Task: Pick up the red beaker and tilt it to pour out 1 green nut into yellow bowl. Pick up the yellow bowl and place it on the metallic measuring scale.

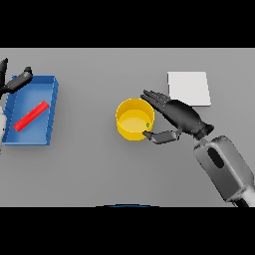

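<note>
The yellow bowl (130, 119) stands at the table's middle with a small green nut (147, 125) inside, near its right wall. My right hand (179, 116) is open against the bowl's right side: its straight fingers reach along the far right rim and the thumb points at the near right rim. A red beaker (31, 116) lies on its side, slanted, in a blue tray (52, 102) at the left. The flat pale scale (189, 88) lies at the back right, just behind my right hand. My left hand (15, 82) hovers open at the tray's far left corner.
The blue tray has raised walls and takes up the left side of the table. The right forearm (224, 167) slants in from the lower right.
</note>
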Controlling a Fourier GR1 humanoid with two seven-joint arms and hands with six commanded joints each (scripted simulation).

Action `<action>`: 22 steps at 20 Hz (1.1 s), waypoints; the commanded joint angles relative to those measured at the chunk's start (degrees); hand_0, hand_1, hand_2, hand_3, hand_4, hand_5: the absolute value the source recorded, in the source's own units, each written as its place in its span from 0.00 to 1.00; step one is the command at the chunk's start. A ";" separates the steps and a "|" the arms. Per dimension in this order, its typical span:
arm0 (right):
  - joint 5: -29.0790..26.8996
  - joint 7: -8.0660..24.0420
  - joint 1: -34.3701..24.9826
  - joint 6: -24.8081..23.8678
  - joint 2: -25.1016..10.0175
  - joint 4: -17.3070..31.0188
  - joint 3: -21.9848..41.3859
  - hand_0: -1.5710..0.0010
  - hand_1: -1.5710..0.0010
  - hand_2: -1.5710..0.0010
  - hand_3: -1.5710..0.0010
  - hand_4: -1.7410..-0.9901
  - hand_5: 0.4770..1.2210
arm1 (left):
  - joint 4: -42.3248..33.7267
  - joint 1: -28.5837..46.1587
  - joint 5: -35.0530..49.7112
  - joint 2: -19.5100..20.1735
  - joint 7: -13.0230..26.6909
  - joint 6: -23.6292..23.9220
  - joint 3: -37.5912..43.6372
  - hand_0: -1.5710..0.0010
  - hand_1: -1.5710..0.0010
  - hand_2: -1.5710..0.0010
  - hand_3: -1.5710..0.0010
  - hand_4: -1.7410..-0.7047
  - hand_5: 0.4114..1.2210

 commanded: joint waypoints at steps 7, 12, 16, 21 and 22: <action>5.56 -1.52 -8.55 6.64 -1.30 4.75 7.13 1.00 1.00 1.00 1.00 0.70 0.22 | 0.91 -1.08 0.72 -0.37 -0.70 0.38 0.79 1.00 1.00 1.00 1.00 0.94 0.38; 7.52 -4.06 -10.34 8.73 -1.28 7.79 10.48 1.00 1.00 1.00 1.00 0.69 0.23 | 0.69 -0.45 1.77 0.08 -1.30 0.08 1.81 1.00 1.00 1.00 1.00 0.92 0.39; 8.56 -5.32 -12.56 9.84 -1.03 10.75 12.08 1.00 1.00 1.00 1.00 0.66 0.25 | 1.01 -0.28 1.54 -0.82 -1.78 0.82 1.49 1.00 1.00 1.00 1.00 0.91 0.39; 9.90 -5.77 -13.75 10.88 -0.54 14.10 13.92 1.00 1.00 1.00 1.00 0.62 0.28 | 0.22 -0.87 2.18 0.02 -1.46 0.16 2.16 1.00 1.00 1.00 1.00 0.91 0.39; 10.03 -6.28 -13.91 10.80 -0.30 14.76 14.26 1.00 1.00 1.00 1.00 0.62 0.29 | 0.78 -1.09 2.13 -0.17 -1.31 0.10 2.05 1.00 1.00 1.00 1.00 0.91 0.39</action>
